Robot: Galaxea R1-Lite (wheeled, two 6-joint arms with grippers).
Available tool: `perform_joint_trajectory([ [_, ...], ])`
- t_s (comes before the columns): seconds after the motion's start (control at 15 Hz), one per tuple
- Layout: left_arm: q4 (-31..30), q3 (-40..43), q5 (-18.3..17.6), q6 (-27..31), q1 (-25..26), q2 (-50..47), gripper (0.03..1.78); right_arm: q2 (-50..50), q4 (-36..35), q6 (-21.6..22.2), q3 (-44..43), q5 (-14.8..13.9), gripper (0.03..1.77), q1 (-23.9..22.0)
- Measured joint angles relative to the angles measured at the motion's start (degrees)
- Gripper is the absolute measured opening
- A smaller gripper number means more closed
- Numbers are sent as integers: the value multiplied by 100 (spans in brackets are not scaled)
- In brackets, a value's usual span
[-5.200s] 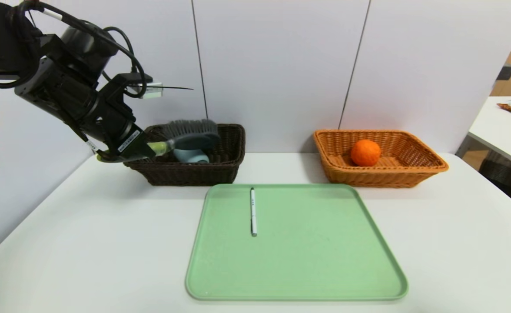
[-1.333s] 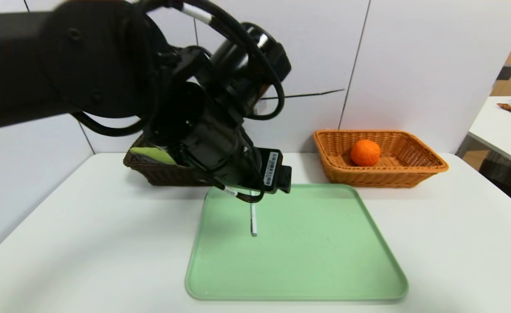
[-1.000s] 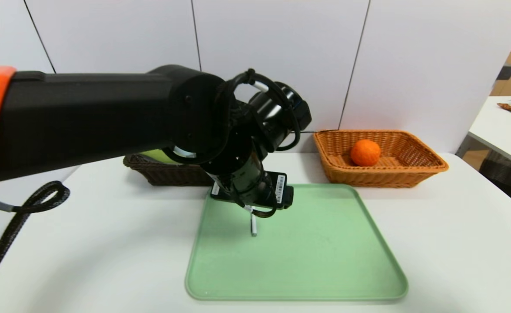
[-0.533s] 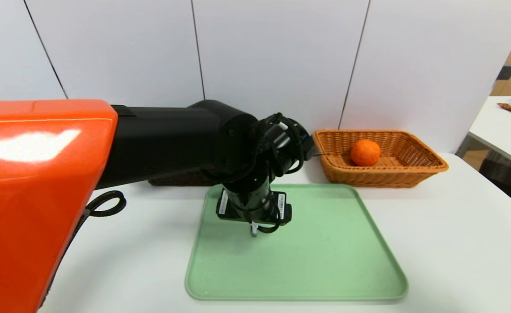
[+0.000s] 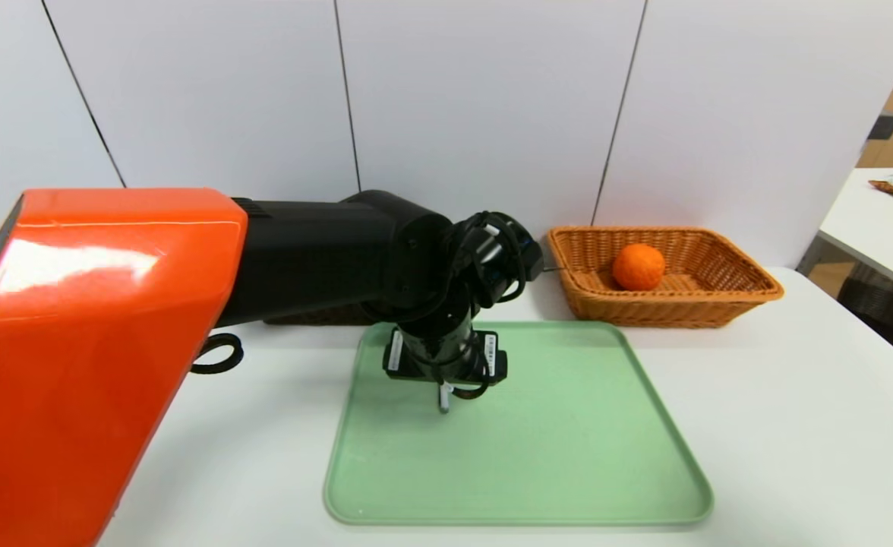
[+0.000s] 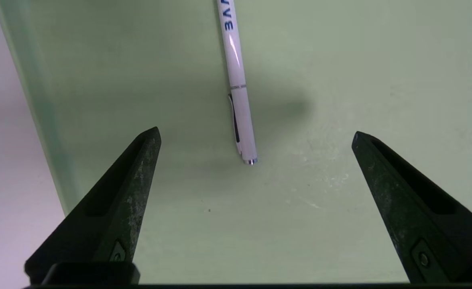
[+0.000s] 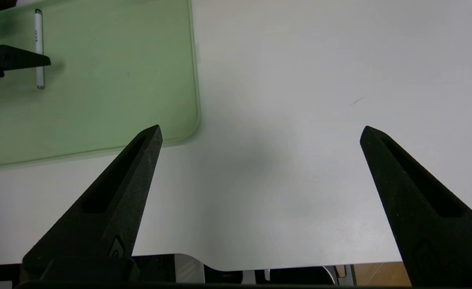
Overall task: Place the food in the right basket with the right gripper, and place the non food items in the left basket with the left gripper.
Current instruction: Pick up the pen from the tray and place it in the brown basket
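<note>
The left gripper (image 6: 255,136), fingers spread wide and empty, hung over the pen (image 6: 238,92) on the green tray (image 5: 568,456), its arm hiding the left basket (image 5: 317,315); the right gripper (image 7: 260,132) hung wide open above bare table (image 7: 300,80).

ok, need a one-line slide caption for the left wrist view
Open left gripper poised above a white pen lying on the green tray, fingertips not yet touching it.

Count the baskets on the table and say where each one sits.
2. The orange basket sits behind the green tray's far right corner, holding an orange. The dark basket sits behind the tray's far left corner, mostly hidden by the left arm.
</note>
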Motion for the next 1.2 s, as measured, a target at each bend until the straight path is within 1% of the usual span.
perform_joint_trajectory([
  [0.33,-245,0,-17,133,85,150,169,-140,13,-7,121,-62,170,0],
  [0.53,-455,0,-168,227,166,216,169,-210,13,-5,197,-71,170,0],
  [0.73,-512,0,-255,286,249,263,169,-234,11,-11,234,-71,170,0],
  [1.2,-557,0,-260,315,339,390,169,-227,-7,-13,284,-74,170,1],
])
